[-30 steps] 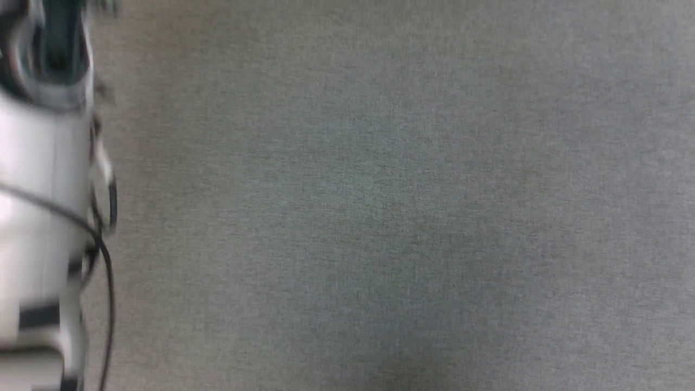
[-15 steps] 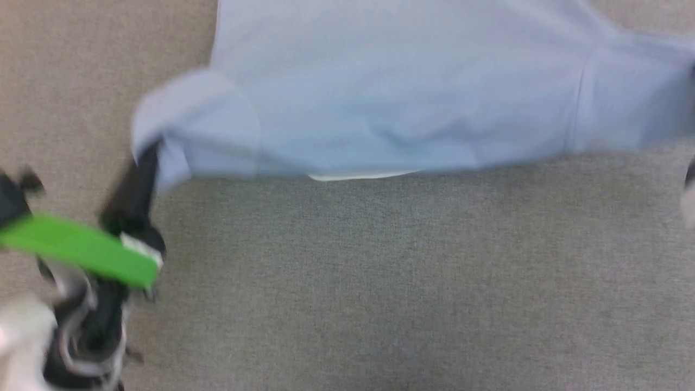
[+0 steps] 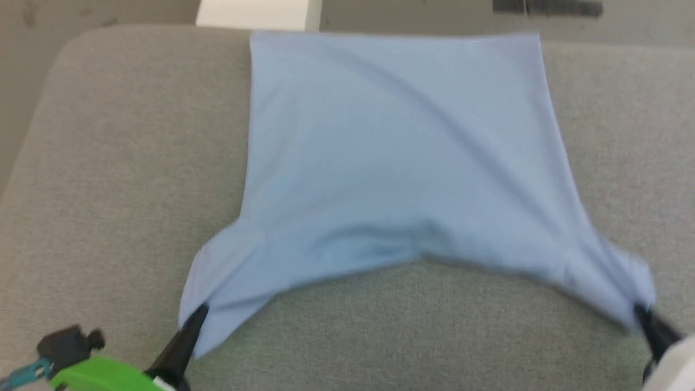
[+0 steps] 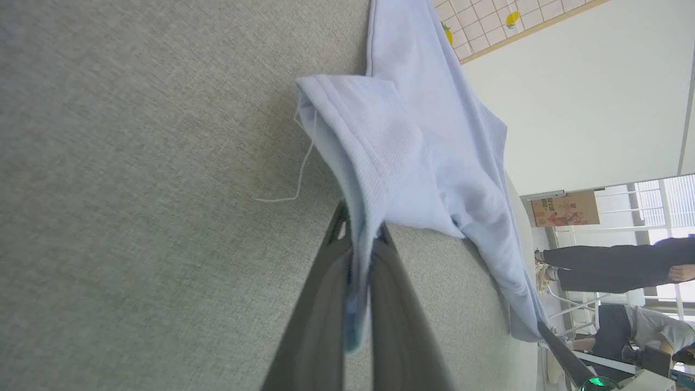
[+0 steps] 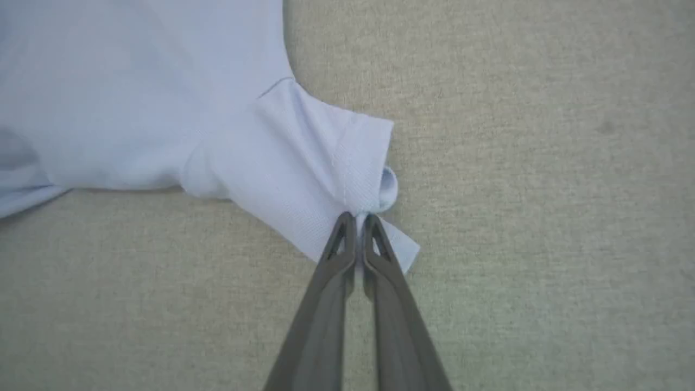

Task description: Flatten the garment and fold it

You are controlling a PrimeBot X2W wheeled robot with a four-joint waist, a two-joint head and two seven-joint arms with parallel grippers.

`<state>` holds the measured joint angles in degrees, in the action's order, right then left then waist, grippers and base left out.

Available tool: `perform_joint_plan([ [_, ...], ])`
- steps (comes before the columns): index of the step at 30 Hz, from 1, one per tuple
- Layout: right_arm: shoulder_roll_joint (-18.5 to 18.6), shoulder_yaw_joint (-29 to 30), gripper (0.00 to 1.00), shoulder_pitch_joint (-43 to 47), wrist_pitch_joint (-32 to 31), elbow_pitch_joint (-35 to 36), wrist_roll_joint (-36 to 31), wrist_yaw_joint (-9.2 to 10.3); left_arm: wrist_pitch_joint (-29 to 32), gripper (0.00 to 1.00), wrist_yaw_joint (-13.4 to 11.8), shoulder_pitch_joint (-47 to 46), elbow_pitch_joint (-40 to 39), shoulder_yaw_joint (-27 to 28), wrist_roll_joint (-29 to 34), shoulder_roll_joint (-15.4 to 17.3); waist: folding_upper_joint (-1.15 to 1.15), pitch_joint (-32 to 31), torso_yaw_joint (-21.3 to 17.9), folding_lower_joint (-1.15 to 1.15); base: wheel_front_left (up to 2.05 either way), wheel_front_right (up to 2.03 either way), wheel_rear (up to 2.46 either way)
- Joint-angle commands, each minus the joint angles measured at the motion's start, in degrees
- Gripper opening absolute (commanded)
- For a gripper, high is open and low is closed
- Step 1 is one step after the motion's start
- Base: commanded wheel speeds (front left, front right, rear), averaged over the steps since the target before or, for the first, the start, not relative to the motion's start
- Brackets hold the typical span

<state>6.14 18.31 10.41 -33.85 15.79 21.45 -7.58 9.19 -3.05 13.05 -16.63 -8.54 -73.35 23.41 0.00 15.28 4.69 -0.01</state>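
The garment (image 3: 396, 163), a light blue short-sleeved shirt, lies spread on a grey cushioned surface (image 3: 125, 174), hem at the far edge, sleeves toward me. My left gripper (image 3: 196, 314) is shut on the left sleeve's cuff at the lower left; the left wrist view shows the garment (image 4: 412, 163) pinched in my left gripper (image 4: 361, 231), lifted off the cushion. My right gripper (image 3: 642, 312) is shut on the right sleeve's hem at the lower right. In the right wrist view my right gripper (image 5: 355, 217) clamps the ribbed cuff of the garment (image 5: 163, 92).
The grey cushion ends in a rounded far-left corner (image 3: 76, 43). A white box (image 3: 255, 13) stands behind the far edge. In the left wrist view a loose white thread (image 4: 296, 174) hangs from the cuff, and a person's legs (image 4: 608, 266) show in the room beyond.
The head camera has swung over the last second, from bare grey cushion to the whole shirt. Both sleeves now stretch outward and toward me in the grippers.
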Motion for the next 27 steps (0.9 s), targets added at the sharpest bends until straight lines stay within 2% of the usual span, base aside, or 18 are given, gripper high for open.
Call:
perform_joint_plan([
  [1, -0.42, 0.41, 0.00, 2.06, -1.23, 0.13, 0.84, 0.09, 0.35, 0.00, 0.30, 1.96, -0.06, 0.87, -0.96, 0.85, 0.00, -4.57, 1.07, 0.01, 0.00, 0.00, 0.00],
  [11, -1.62, 1.57, 0.00, 12.59, -10.16, 3.38, 4.82, 0.09, 4.31, 0.00, -1.02, 12.77, -4.72, 3.44, -5.45, 4.63, 0.00, -13.02, 0.64, 0.01, 0.00, 0.00, 0.00],
  [21, -2.91, 3.84, 0.00, 19.70, -13.33, 8.86, 7.10, 0.09, 3.46, 0.00, -3.69, 20.99, -11.23, 4.40, -2.10, 6.90, 0.00, -17.27, 1.05, 0.01, 0.00, 0.00, 0.00],
  [27, -3.16, 2.88, 0.00, 19.96, -12.39, 10.12, 7.12, 0.09, 1.54, 0.00, -4.26, 20.15, -13.76, 3.24, 2.51, 6.98, 0.00, -17.73, 1.37, 0.01, 0.00, 0.00, 0.00],
])
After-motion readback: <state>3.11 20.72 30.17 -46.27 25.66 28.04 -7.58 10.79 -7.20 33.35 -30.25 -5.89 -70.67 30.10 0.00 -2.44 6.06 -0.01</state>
